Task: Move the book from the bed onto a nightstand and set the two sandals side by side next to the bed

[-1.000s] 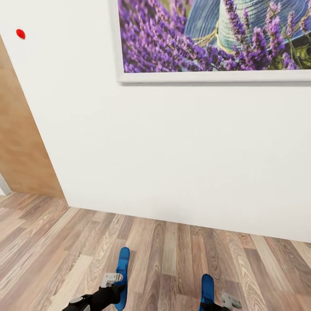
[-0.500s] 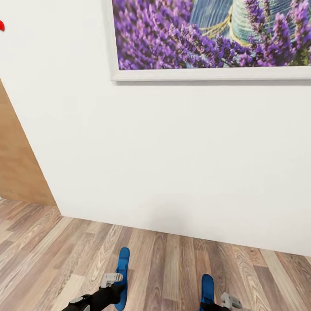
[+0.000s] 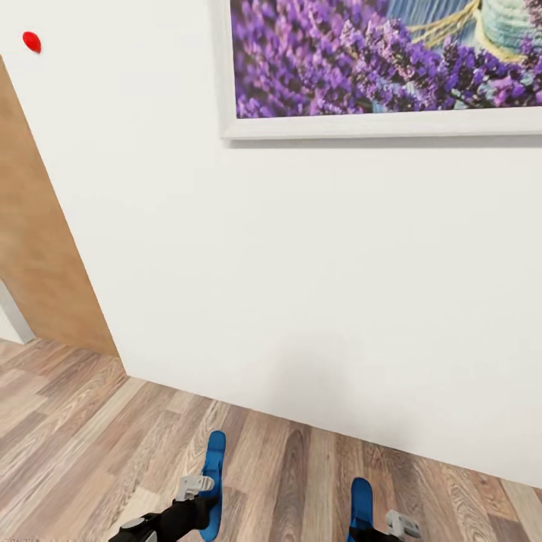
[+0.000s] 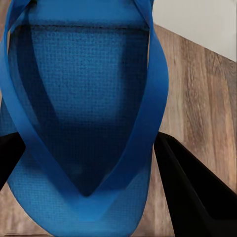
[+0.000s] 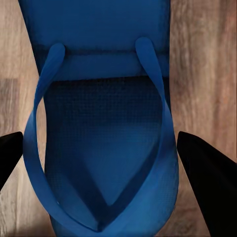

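Two bright blue sandals hang above the wood-plank floor, one in each of my grippers. At the bottom of the head view, the left gripper (image 3: 205, 498) is shut on the left sandal (image 3: 214, 467), which points forward. Close up in the left wrist view, this sandal (image 4: 84, 98) with its straps sits between two dark fingers (image 4: 195, 192). The right gripper (image 3: 369, 519) is shut on the right sandal (image 3: 361, 500). The right wrist view has that sandal (image 5: 103, 138) between its fingers (image 5: 210, 177). The bed, book and nightstands are out of view.
A white wall (image 3: 301, 286) stands close ahead and meets the floor (image 3: 90, 436) just beyond the sandals. On it hang a framed lavender picture (image 3: 384, 68) and a small red dot (image 3: 31, 41). A light wood panel (image 3: 38, 256) stands at the left.
The whole head view has shifted: the wall, picture and red dot slid left and then back right, so the camera moved. Both grippers and sandals keep their place in the view.
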